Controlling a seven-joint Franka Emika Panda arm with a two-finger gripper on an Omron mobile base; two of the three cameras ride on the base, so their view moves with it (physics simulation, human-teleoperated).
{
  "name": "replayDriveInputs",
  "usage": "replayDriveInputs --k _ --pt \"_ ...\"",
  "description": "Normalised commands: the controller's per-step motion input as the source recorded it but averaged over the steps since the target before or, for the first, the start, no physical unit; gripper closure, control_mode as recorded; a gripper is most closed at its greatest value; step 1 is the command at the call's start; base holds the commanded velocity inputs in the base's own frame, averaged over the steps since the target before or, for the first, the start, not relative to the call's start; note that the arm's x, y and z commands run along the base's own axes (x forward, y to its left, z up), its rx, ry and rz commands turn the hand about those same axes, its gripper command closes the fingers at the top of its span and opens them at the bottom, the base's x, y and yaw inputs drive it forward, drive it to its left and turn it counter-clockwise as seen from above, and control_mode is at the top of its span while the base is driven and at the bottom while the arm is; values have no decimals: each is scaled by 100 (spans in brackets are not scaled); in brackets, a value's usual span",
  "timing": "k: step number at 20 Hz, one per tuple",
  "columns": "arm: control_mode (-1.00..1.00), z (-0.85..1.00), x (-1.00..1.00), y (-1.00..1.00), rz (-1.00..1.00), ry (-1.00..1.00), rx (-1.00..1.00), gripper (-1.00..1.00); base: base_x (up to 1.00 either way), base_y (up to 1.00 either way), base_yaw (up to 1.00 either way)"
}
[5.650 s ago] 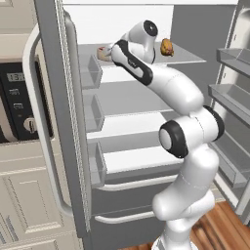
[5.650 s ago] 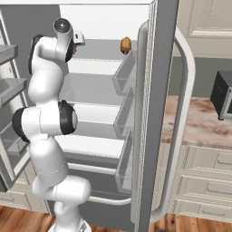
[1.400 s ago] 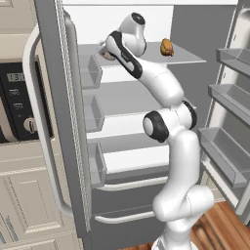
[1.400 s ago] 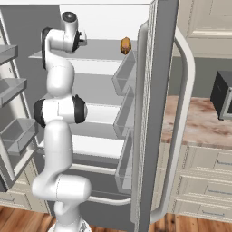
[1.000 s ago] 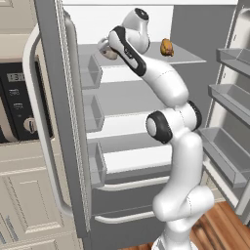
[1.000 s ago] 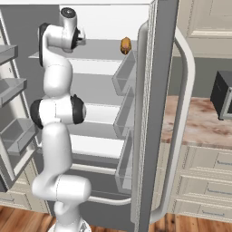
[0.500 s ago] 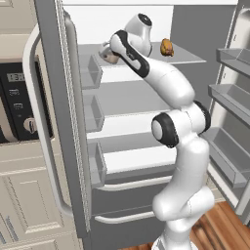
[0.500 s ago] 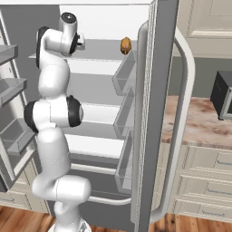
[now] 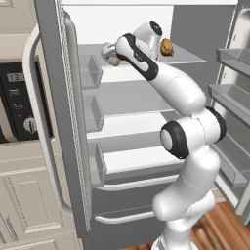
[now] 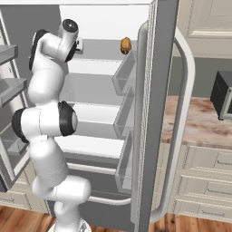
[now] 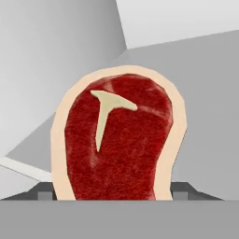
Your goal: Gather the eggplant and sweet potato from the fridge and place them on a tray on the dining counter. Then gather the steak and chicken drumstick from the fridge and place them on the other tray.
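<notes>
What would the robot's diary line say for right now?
place: fridge top shelf | gripper: fingers either side of steak, holding it | chicken drumstick: same shelf, apart from gripper

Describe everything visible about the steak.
The steak is a rounded slab with a dark red marbled face, a pale T-shaped bone mark near its top and a cream fat rim all around. It looks raw. In the hand view it is held between the fingers close before the camera, off the grey fridge shelf, its lower edge cut off.
</notes>
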Motion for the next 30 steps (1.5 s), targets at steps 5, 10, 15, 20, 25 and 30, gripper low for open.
replayDriveInputs --k 5,10,15,20,25,30 --pt "-100 19 -52 -9 -5 -3 4 100 0 0 0" --pt "-100 49 -56 -26 -7 0 0 100 0 0 0" --pt "-100 33 -81 -34 -5 0 0 100 0 0 0" --pt "-100 -6 -100 -33 -6 -6 0 100 0 0 0" --pt "-100 -5 -100 -37 -6 -6 0 100 0 0 0" --pt "-100 0 -100 -32 -5 -1 0 100 0 0 0"
